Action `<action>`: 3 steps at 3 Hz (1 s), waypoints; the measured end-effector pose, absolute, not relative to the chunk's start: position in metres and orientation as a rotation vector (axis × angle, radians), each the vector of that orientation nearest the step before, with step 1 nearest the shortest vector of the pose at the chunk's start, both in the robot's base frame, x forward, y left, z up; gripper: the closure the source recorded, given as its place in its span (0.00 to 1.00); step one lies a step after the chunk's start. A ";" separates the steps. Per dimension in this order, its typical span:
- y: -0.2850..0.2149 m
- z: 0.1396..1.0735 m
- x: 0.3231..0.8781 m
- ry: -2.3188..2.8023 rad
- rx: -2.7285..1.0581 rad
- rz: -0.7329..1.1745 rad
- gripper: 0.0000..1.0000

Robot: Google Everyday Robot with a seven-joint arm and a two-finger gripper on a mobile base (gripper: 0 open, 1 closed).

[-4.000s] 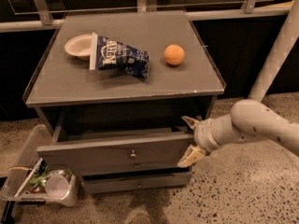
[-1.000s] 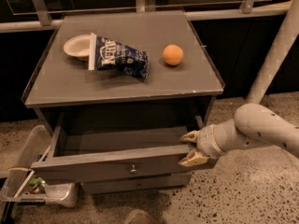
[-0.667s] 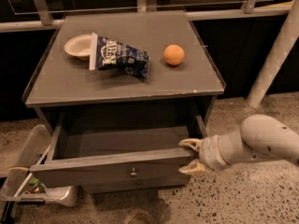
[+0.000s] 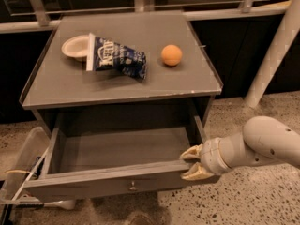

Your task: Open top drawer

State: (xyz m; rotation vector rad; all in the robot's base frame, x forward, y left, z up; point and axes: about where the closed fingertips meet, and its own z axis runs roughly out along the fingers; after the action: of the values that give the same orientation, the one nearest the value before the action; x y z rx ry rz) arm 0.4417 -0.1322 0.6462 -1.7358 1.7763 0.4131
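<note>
The top drawer (image 4: 112, 179) of the dark grey cabinet stands pulled well out toward me, its inside bare, with a small round metal knob (image 4: 133, 187) at the centre of its front. My gripper (image 4: 193, 162) is at the right end of the drawer front. One cream finger (image 4: 192, 153) lies above the front's top edge and the other sits lower against its right end, so the gripper is shut on the drawer front. The lower drawers are hidden beneath the open one.
On the cabinet top (image 4: 154, 78) lie a white bowl (image 4: 75, 47), a blue chip bag (image 4: 116, 57) and an orange (image 4: 171, 55). A clear plastic bin (image 4: 18, 165) sits on the speckled floor at left. A white post (image 4: 274, 55) leans at right.
The drawer has slid further out of the cabinet toward me since the earliest frame. My gripper moved forward with its right end.
</note>
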 end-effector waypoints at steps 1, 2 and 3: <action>-0.132 0.648 0.439 1.770 -1.736 0.410 1.00; -0.140 0.635 0.413 1.773 -1.722 0.430 1.00; -0.139 0.639 0.414 1.773 -1.722 0.430 0.82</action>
State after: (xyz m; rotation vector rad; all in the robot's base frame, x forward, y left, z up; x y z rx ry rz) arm 0.4138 -0.1394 0.6393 -1.7218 1.7726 0.4302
